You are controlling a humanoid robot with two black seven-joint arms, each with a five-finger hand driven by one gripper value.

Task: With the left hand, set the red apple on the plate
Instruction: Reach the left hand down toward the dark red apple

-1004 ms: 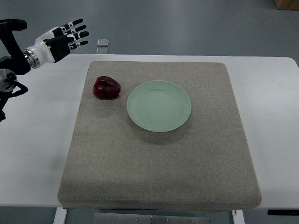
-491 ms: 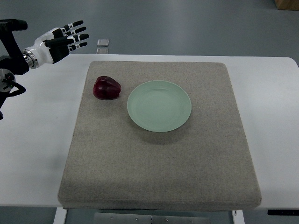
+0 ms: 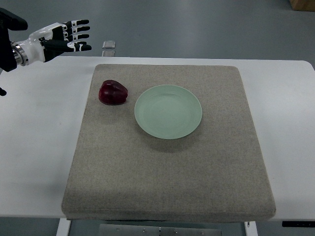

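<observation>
A dark red apple (image 3: 112,92) lies on the grey felt mat (image 3: 167,167), just left of a pale green plate (image 3: 168,111) that holds nothing. My left hand (image 3: 64,38) is at the far upper left, above the table's back edge and well apart from the apple. Its fingers (image 3: 78,35) are spread and hold nothing. The right arm does not show.
The mat lies on a white table (image 3: 39,147). A small pale object (image 3: 109,45) sits on the floor beyond the table's back edge. A brown box corner (image 3: 301,4) shows at the top right.
My left hand has drawn back slightly toward the upper left. The apple and plate have not moved.
</observation>
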